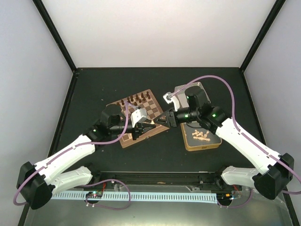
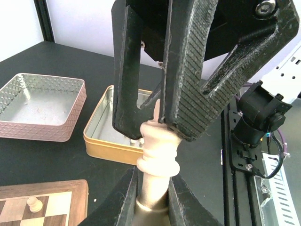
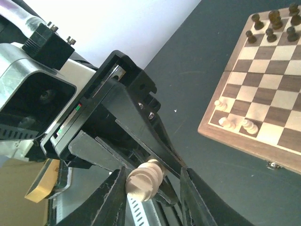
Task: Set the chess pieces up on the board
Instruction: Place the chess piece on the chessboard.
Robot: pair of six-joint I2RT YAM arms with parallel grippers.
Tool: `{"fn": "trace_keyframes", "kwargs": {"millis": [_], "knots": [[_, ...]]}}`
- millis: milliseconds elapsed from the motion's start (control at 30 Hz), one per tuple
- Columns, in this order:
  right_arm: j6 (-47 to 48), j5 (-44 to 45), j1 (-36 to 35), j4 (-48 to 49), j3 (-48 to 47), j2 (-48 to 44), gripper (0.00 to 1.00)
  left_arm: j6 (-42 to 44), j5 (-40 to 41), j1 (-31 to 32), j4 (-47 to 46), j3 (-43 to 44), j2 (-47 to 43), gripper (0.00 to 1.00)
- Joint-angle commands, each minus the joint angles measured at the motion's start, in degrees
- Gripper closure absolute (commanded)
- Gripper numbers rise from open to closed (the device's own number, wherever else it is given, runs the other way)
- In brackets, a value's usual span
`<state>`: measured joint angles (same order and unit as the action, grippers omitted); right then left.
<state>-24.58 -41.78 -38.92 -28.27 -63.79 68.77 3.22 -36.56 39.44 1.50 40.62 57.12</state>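
Dark matte surface (image 1: 155, 82) carries three items: checkered wooden board (image 1: 153, 110) lying askew mid-surface, open gold tin (image 1: 212, 142) just right of the board, pinkish-silver lid (image 1: 180, 89) near the board's far right corner.

Tan and dark brown checks are being shown by the square wooden chessboard (image 3: 282, 100), pale cream by the turned chess piece (image 3: 145, 181).

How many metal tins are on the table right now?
2. The gold rectangular tin lies right of the board; the pinkish-silver square tin lies just beyond it. I see no others.
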Motion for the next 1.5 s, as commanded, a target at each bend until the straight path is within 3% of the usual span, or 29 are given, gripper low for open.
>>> {"fn": "trace_keyframes", "kwargs": {"millis": [0, 67, 267, 367, 467, 567, 800, 1000, 1233, 1467], "knots": [[-0.44, -1.72, -0.26, 0.59, -0.46, 1.46, 0.68, 1.8, -2.94, -0.17, -1.45, 1.42, -0.02, 0.98], [-0.99, -2.96, -0.23, 1.71, -0.39, 1.86, 0.7, 1.59, -2.84, -0.2, -1.58, 1.45, -0.03, 0.98], [-1.9, -4.38, -0.56, 3.93, 0.32, 2.27, 0.92, -0.39, -3.34, -0.23, -1.9, 1.72, 0.4, 0.93], [-2.35, -0.64, -0.67, 4.2, 0.25, 1.78, 0.96, -3.41, 0.47, -0.24, -1.18, 1.93, 0.06, 0.64], [-2.62, 7.27, -0.71, 4.6, 0.24, 0.8, 0.97, -7.59, 9.29, -0.2, 1.69, 2.26, -1.72, 0.44], [-2.39, 16.38, -0.87, 3.63, -0.37, 0.75, 0.97, -13.9, 25.8, -0.35, 6.58, 1.43, -5.91, 0.3], [0.84, 35.32, -6.53, 0.85, -3.53, 7.72, 0.97, -20.43, 49.79, -1.97, 16.91, -2.63, -21.41, 0.13], [3.52, 45.82, -13.94, 1.76, -5.51, 16.81, 0.97, -18.18, 54.83, -2.94, 23.47, -1.5, -30.59, 0.1], [4.12, 50.81, -18.08, 6.77, -5.03, 23.99, 0.97, -17.55, 57.2, -2.98, 24.0, -4.09, -37.09, 0.07], [3.37, 52.3, -19.15, 9.33, -4.71, 28.44, 0.97, -17.73, 57.3, -2.97, 23.72, -5.54, -38.16, 0.06]]}}
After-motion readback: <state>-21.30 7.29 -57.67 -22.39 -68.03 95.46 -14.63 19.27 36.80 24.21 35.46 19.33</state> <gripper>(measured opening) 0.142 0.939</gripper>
